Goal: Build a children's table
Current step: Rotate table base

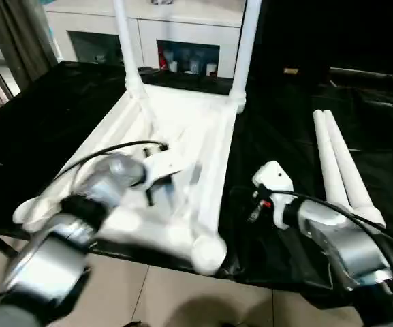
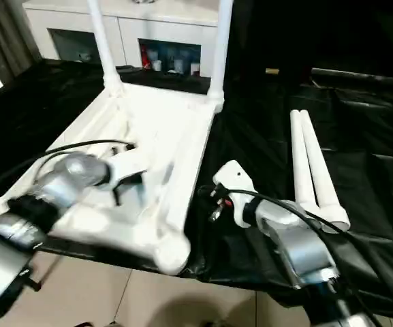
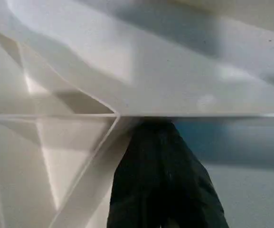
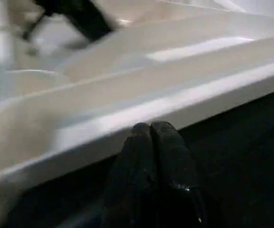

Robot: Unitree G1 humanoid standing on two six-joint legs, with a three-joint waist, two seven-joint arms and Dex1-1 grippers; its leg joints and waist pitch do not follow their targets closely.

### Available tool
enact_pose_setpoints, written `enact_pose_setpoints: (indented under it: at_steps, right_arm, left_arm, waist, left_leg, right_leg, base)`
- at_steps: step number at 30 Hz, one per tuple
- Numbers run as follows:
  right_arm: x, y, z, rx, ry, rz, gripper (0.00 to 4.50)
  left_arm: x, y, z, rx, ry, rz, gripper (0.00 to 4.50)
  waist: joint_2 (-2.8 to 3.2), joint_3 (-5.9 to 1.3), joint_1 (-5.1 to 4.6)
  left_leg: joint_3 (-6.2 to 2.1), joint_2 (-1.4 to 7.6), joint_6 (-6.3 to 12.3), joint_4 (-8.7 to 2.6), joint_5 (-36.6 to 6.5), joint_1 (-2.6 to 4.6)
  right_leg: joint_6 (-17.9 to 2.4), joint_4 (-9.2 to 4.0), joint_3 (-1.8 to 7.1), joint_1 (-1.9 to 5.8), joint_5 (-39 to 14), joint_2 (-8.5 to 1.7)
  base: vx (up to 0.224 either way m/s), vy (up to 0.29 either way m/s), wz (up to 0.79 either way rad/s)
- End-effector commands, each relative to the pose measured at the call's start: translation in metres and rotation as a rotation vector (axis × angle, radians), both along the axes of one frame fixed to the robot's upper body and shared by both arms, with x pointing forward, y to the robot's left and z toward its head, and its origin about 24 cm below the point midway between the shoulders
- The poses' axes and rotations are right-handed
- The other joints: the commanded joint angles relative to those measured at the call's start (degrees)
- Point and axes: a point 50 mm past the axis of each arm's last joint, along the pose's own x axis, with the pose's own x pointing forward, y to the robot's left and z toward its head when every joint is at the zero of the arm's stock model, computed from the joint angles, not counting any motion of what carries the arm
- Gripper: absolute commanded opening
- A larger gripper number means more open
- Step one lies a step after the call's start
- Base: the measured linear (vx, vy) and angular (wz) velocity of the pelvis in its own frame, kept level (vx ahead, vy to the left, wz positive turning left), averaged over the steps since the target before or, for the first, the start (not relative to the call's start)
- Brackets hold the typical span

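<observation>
Tabletop point(image 1: 182, 129): upside down on the black-covered counter point(image 1: 60, 116), two legs point(image 1: 245, 41) standing in its far corner sockets.
Spare legs point(image 1: 339, 167): side by side, right of it.
Left pincer point(image 3: 158, 130): closed, empty, over the ribbed underside.
Right pincer point(image 4: 151, 130): closed, empty, near the top's right edge.

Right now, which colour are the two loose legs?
White; the two loose legs show best in the right eye view.

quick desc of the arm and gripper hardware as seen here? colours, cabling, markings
Both forearms are silver metal cylinders with black bands at the joints. The left gripper and right gripper each have a white housing and two black fingers; the right pair look matte and round-tipped. A thin black cable arcs loosely over each forearm to its wrist. A small red detail sits on the right wrist. No readable markings.
</observation>
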Motion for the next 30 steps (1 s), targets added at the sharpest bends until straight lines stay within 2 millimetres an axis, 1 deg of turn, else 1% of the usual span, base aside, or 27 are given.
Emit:
enact_pose_setpoints:
  at_steps: [1, 2, 3, 4, 5, 6, 7, 8, 9, 10, 11, 13, 14, 16, 17, 18, 19, 21, 22, 23, 24, 25, 26, 27, 28, 29, 30]
  right_arm:
    - [-0.005, 0.000, 0.007, 0.016, 0.012, 0.037, 0.00]
    - [-0.007, 0.001, 0.007, 0.018, 0.018, 0.046, 0.00]
    - [-0.008, 0.001, 0.008, 0.019, 0.024, 0.057, 0.00]
    - [-0.011, 0.001, 0.009, 0.014, 0.032, 0.075, 0.00]
    - [-0.015, 0.002, 0.009, 0.002, 0.044, 0.100, 0.00]
    - [-0.015, 0.002, 0.009, 0.002, 0.044, 0.100, 0.00]
    - [-0.015, 0.002, 0.009, -0.006, 0.038, 0.097, 0.00]
    - [-0.015, 0.002, 0.009, -0.006, 0.037, 0.090, 0.00]
    - [-0.015, 0.002, 0.009, -0.006, 0.037, 0.090, 0.00]
    - [-0.014, 0.003, 0.009, -0.005, 0.036, 0.087, 0.00]
    - [-0.014, 0.004, 0.010, -0.005, 0.037, 0.088, 0.00]
    - [-0.014, 0.005, 0.010, -0.006, 0.040, 0.092, 0.00]
    - [-0.014, 0.005, 0.010, -0.012, 0.040, 0.095, 0.00]
    - [-0.015, 0.006, 0.010, -0.020, 0.043, 0.101, 0.00]
    - [-0.015, 0.007, 0.010, -0.025, 0.041, 0.103, 0.00]
    - [-0.016, 0.006, 0.011, -0.019, 0.041, 0.101, 0.00]
    - [-0.016, 0.006, 0.012, -0.016, 0.041, 0.101, 0.00]
    - [-0.016, 0.004, 0.014, -0.018, 0.035, 0.095, 0.00]
    - [-0.017, 0.001, 0.016, -0.018, 0.033, 0.095, 0.00]
    - [-0.018, 0.000, 0.017, -0.017, 0.032, 0.095, 0.00]
    - [-0.018, -0.001, 0.019, -0.012, 0.031, 0.096, 0.00]
    - [-0.020, -0.003, 0.022, -0.003, 0.034, 0.105, 0.00]
    - [-0.021, -0.004, 0.024, 0.004, 0.035, 0.112, 0.00]
    - [-0.024, -0.005, 0.026, 0.004, 0.041, 0.125, 0.00]
    - [-0.024, -0.006, 0.027, 0.002, 0.041, 0.130, 0.00]
    - [-0.026, -0.008, 0.029, -0.014, 0.037, 0.141, 0.00]
    - [-0.026, -0.012, 0.031, -0.042, 0.027, 0.141, 0.00]
  left_arm:
    - [0.009, -0.001, 0.009, -0.004, -0.083, 0.042, 0.03]
    - [0.010, -0.003, 0.010, -0.006, -0.095, 0.045, 0.03]
    - [0.012, -0.005, 0.011, -0.006, -0.117, 0.051, 0.03]
    - [0.016, -0.008, 0.015, -0.004, -0.169, 0.061, 0.03]
    - [0.021, -0.013, 0.021, -0.027, -0.235, 0.087, 0.03]
    - [0.021, -0.013, 0.021, -0.027, -0.235, 0.087, 0.03]
    - [0.026, -0.018, 0.032, -0.050, -0.353, 0.107, 0.03]
    - [0.028, -0.019, 0.036, -0.058, -0.397, 0.116, 0.03]
    - [0.028, -0.019, 0.036, -0.058, -0.397, 0.116, 0.03]
    - [0.030, -0.019, 0.040, -0.059, -0.437, 0.128, 0.03]
    - [0.032, -0.020, 0.044, -0.069, -0.484, 0.140, 0.03]
    - [0.033, -0.021, 0.047, -0.074, -0.509, 0.146, 0.03]
    - [0.034, -0.022, 0.049, -0.072, -0.538, 0.140, 0.03]
    - [0.034, -0.026, 0.053, -0.113, -0.577, 0.140, 0.03]
    - [0.035, -0.028, 0.055, -0.140, -0.601, 0.136, 0.03]
    - [0.035, -0.030, 0.060, -0.211, -0.601, 0.149, 0.03]
    - [0.035, -0.030, 0.062, -0.243, -0.600, 0.155, 0.03]
    - [0.034, -0.031, 0.066, -0.331, -0.561, 0.141, 0.03]
    - [0.032, -0.031, 0.069, -0.443, -0.476, 0.113, 0.03]
    - [0.031, -0.030, 0.069, -0.497, -0.426, 0.094, 0.03]
    - [0.028, -0.029, 0.069, -0.558, -0.351, 0.060, 0.03]
    - [0.022, -0.028, 0.069, -0.606, -0.272, -0.021, 0.03]
    - [0.017, -0.028, 0.069, -0.634, -0.223, -0.081, 0.03]
    - [0.009, -0.024, 0.067, -0.627, -0.176, -0.168, 0.03]
    - [0.006, -0.023, 0.066, -0.623, -0.158, -0.199, 0.03]
    - [-0.006, -0.020, 0.062, -0.610, -0.089, -0.300, 0.03]
    - [-0.018, -0.017, 0.058, -0.604, -0.013, -0.378, 0.03]
  waist:
    - [0.73, -4.58, 0.51]
    - [0.60, -4.69, 0.48]
    - [0.54, -4.89, 0.53]
    - [0.89, -4.92, 0.52]
    - [0.92, -5.06, 0.65]
    - [0.91, -5.07, 0.70]
    - [0.89, -5.01, 0.84]
    - [0.81, -4.97, 0.79]
    - [0.82, -5.01, 0.98]
    - [0.79, -4.89, 1.11]
    - [0.59, -4.83, 1.28]
    - [0.63, -4.72, 1.52]
    - [0.42, -4.67, 1.51]
    - [0.51, -4.69, 1.63]
    - [0.51, -4.68, 1.66]
    - [0.71, -4.74, 1.68]
    - [0.60, -4.82, 1.76]
    - [0.64, -4.83, 1.81]
    - [0.54, -4.76, 1.85]
    - [0.54, -4.82, 1.91]
    - [0.60, -4.74, 2.00]
    - [0.41, -4.71, 1.97]
    - [0.40, -4.68, 2.08]
    - [0.49, -4.70, 2.03]
    - [0.59, -4.66, 1.87]
    - [0.71, -4.70, 1.92]
    - [0.80, -4.72, 1.79]
  left_leg:
    - [-0.34, 0.01, 4.40, -3.46, -7.26, -0.62]
    - [-0.30, 0.09, 4.82, -3.42, -6.83, -0.61]
    - [-0.44, 0.23, 5.37, -3.39, -5.47, -0.90]
    - [-0.60, 0.37, 5.77, -3.34, -4.53, -1.20]
    - [-0.69, 0.54, 5.97, -3.23, -4.57, -1.00]
    - [-0.71, 0.57, 6.18, -3.22, -4.38, -1.07]
    - [-0.74, 0.66, 6.20, -3.23, -4.69, -1.12]
    - [-0.66, 0.53, 6.16, -3.18, -5.05, -1.13]
    - [-0.63, 0.51, 5.97, -3.22, -5.59, -0.95]
    - [-0.66, 0.58, 5.84, -3.30, -5.55, -0.99]
    - [-0.59, 0.49, 5.60, -3.26, -5.82, -0.92]
    - [-0.62, 0.53, 5.42, -3.34, -5.97, -0.87]
    - [-0.59, 0.53, 5.34, -3.36, -6.06, -0.92]
    - [-0.58, 0.38, 5.23, -3.34, -6.07, -0.92]
    - [-0.63, 0.33, 5.29, -3.32, -5.96, -0.98]
    - [-0.62, 0.36, 5.47, -3.28, -5.67, -0.98]
    - [-0.65, 0.37, 5.42, -3.27, -5.55, -1.00]
    - [-0.74, 0.49, 5.43, -3.34, -5.14, -1.12]
    - [-0.67, 0.43, 5.40, -3.37, -5.16, -1.04]
    - [-0.67, 0.50, 5.26, -3.41, -5.24, -0.97]
    - [-0.65, 0.63, 5.21, -3.47, -5.27, -0.95]
    - [-0.66, 0.87, 5.06, -3.57, -5.58, -0.87]
    - [-0.75, 1.02, 4.97, -3.72, -5.40, -0.91]
    - [-0.80, 1.29, 4.88, -3.85, -5.54, -0.91]
    - [-0.62, 1.24, 5.05, -3.80, -5.50, -1.05]
    - [-0.67, 1.42, 4.72, -3.83, -5.73, -0.65]
    - [-0.77, 1.82, 4.20, -4.05, -6.12, -0.74]
  right_leg:
    - [-1.82, -5.44, 2.13, 3.82, -23.88, -3.54]
    - [-2.47, -5.43, 2.18, 3.83, -22.32, -3.52]
    - [-4.02, -4.91, 2.27, 4.06, -18.88, -3.60]
    - [-5.34, -4.56, 2.30, 4.16, -15.96, -3.67]
    - [-6.47, -4.30, 2.33, 4.23, -13.70, -3.73]
    - [-7.00, -4.22, 2.32, 4.31, -12.70, -3.79]
    - [-7.97, -4.12, 2.34, 4.29, -11.84, -3.98]
    - [-8.00, -4.17, 2.30, 4.33, -12.05, -3.90]
    - [-7.90, -4.30, 2.26, 4.38, -12.94, -3.98]
    - [-7.80, -4.37, 2.26, 4.38, -13.68, -4.09]
    - [-7.28, -4.46, 2.22, 4.36, -14.78, -4.00]
    - [-6.65, -4.55, 2.19, 4.29, -15.85, -4.01]
    - [-6.42, -4.56, 2.20, 4.34, -16.16, -4.02]
    - [-5.45, -4.72, 2.16, 4.34, -17.14, -3.97]
    - [-5.24, -4.73, 2.14, 4.35, -17.22, -3.95]
    - [-5.17, -4.89, 2.13, 4.32, -16.92, -3.98]
    - [-5.35, -4.77, 2.11, 4.43, -16.58, -4.08]
    - [-5.92, -4.52, 2.16, 4.42, -15.35, -4.17]
    - [-6.27, -4.62, 2.21, 4.46, -15.63, -4.42]
    - [-6.59, -4.51, 2.23, 4.41, -15.68, -4.48]
    - [-7.41, -4.48, 2.39, 4.39, -15.54, -4.67]
    - [-8.07, -4.29, 2.47, 4.31, -15.03, -4.65]
    - [-8.53, -4.05, 2.59, 4.56, -14.67, -4.97]
    - [-9.37, -3.63, 2.80, 4.53, -13.92, -5.13]
    - [-9.25, -3.77, 2.82, 4.35, -13.73, -4.90]
    - [-9.43, -3.64, 2.86, 4.17, -13.77, -5.06]
    - [-9.62, -3.30, 3.02, 4.33, -13.74, -5.34]
  base:
    - [0.000, 0.000, 0.00]
    - [0.000, 0.000, 0.00]
    - [0.000, 0.000, 0.00]
    - [0.000, 0.000, 0.00]
    - [0.000, 0.000, 0.00]
    - [0.000, 0.000, 0.00]
    - [0.000, 0.000, 0.00]
    - [0.000, 0.000, 0.00]
    - [0.000, 0.000, 0.00]
    - [0.000, 0.000, 0.00]
    - [0.000, 0.000, 0.00]
    - [0.000, 0.000, 0.00]
    - [0.000, 0.000, 0.00]
    - [0.000, 0.000, 0.00]
    - [0.000, 0.000, 0.00]
    - [0.000, 0.000, 0.00]
    - [0.000, 0.000, 0.00]
    - [0.000, 0.000, 0.00]
    - [0.000, 0.000, 0.00]
    - [0.000, 0.000, 0.00]
    - [0.000, 0.000, 0.00]
    - [0.000, 0.000, 0.00]
    - [0.000, 0.000, 0.00]
    - [0.000, 0.000, 0.00]
    - [0.000, 0.000, 0.00]
    - [0.000, 0.000, 0.00]
    - [0.000, 0.000, 0.00]
